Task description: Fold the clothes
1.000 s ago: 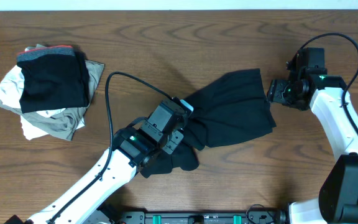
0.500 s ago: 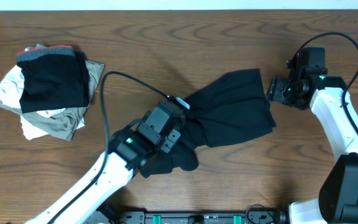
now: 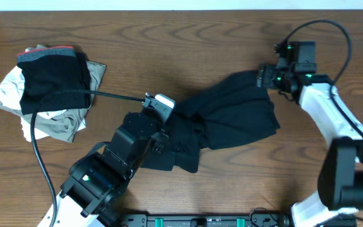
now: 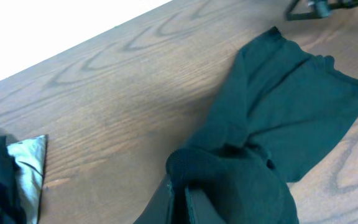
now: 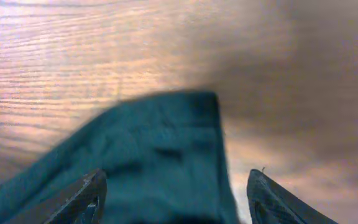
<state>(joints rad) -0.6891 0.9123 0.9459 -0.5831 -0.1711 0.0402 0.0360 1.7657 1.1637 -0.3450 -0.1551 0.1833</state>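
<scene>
The clothes [image 3: 232, 116], a black garment, lie crumpled across the middle of the table, running from lower left to upper right. My left gripper [image 3: 167, 131] is shut on a bunched fold at the garment's lower-left end. In the left wrist view the jaws [image 4: 182, 202] pinch black cloth [image 4: 291, 106] that drapes over them. My right gripper [image 3: 261, 77] stands open at the garment's upper-right corner. In the right wrist view its fingers [image 5: 73, 199] straddle that corner [image 5: 166, 155] just above the cloth. No logo or lettering shows.
A pile of other garments [image 3: 49, 88], black on top of white, beige and grey, sits at the far left, and its edge shows in the left wrist view [image 4: 5, 180]. The left arm's cable [image 3: 99, 94] hangs over the table beside it.
My left gripper closed on the garment's lower-left fold and lifted it. My right gripper moved up and left to the garment's upper-right corner, still open.
</scene>
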